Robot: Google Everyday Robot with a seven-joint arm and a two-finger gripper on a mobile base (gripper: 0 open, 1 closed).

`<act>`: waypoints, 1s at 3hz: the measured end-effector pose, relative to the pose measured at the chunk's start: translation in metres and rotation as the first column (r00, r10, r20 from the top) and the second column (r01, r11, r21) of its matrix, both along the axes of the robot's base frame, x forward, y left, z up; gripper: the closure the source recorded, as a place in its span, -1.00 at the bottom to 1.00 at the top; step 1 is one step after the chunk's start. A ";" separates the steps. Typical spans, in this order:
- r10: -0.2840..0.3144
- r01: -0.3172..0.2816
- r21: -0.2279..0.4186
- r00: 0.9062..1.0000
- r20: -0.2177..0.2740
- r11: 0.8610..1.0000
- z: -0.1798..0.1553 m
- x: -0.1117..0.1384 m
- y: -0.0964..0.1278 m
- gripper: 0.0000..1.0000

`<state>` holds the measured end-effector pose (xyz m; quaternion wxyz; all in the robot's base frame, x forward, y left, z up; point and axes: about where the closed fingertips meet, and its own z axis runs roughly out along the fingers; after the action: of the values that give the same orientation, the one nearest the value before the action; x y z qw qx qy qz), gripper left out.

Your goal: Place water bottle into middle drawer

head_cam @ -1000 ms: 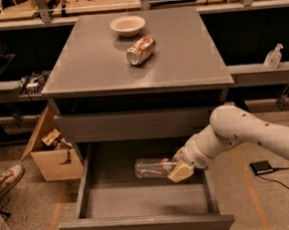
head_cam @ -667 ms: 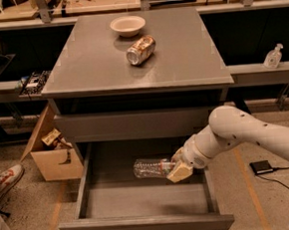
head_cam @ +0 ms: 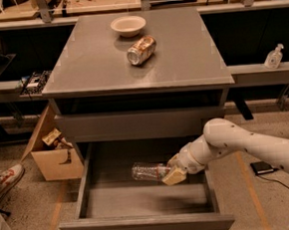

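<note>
Now hand clamped on water bottle, over middle drawer; lower to floor beneath hand before release.

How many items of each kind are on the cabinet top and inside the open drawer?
bowl: 1
can: 1
water bottle: 1, in the gripper, inside the middle drawer
Total: 3

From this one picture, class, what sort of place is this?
Probably a robotics lab: cluttered workbenches behind, a cardboard box, and the end effector holding a water bottle at the open middle drawer.
</note>
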<state>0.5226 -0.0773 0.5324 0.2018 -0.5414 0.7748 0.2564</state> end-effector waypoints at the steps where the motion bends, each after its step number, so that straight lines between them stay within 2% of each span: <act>1: -0.034 0.035 0.049 0.999 -0.011 0.998 -0.038 0.009 0.016 1.00; 3: -0.110 0.111 0.153 0.994 -0.013 0.982 -0.095 0.047 0.041 1.00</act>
<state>0.5696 -0.0364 0.4378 0.2549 -0.4799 0.7820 0.3051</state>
